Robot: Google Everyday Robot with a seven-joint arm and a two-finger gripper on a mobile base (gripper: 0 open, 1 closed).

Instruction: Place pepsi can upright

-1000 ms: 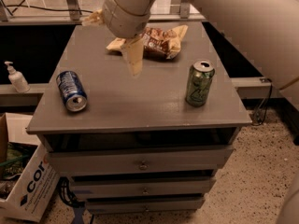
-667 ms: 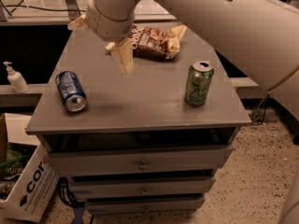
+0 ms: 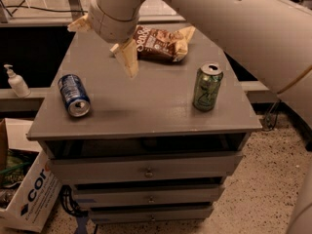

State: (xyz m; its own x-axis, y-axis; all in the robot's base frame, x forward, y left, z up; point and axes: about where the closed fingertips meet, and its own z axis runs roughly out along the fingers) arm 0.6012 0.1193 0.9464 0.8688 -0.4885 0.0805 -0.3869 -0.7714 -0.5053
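Big white robot arm [image 3: 243,28] comes in from the upper right and crosses over the rear of the top.

Grey metal drawer cabinet with a flat grey worktop [image 3: 146,106], three drawers visible on the front.

White cardboard box with dark lettering [image 3: 29,194] on the floor, beside the cabinet's front-left corner.

Gripper [image 3: 103,48] hangs over the rear-left part of the worktop, above the surface and touching nothing. The two cream fingers are spread wide apart, nothing between them. One finger [image 3: 127,60] points down toward the middle of the top, the other sticks out toward the rear-left corner.

Crumpled brown snack bag with cream ends [image 3: 158,44] lies flat near the rear edge, about mid-width, just beside the lower finger. They don't touch.

Green aluminium drink can [image 3: 207,87] stands upright near the right edge, toward the front-right corner, silver top up.

Blue aluminium pepsi can with a silver top [image 3: 74,95] lies on its side near the left edge, toward the front-left corner. Its silver end faces the front edge. It is well apart from the gripper and from the green can.

Small white pump bottle [image 3: 15,81] is off the worktop, on a ledge to the left.
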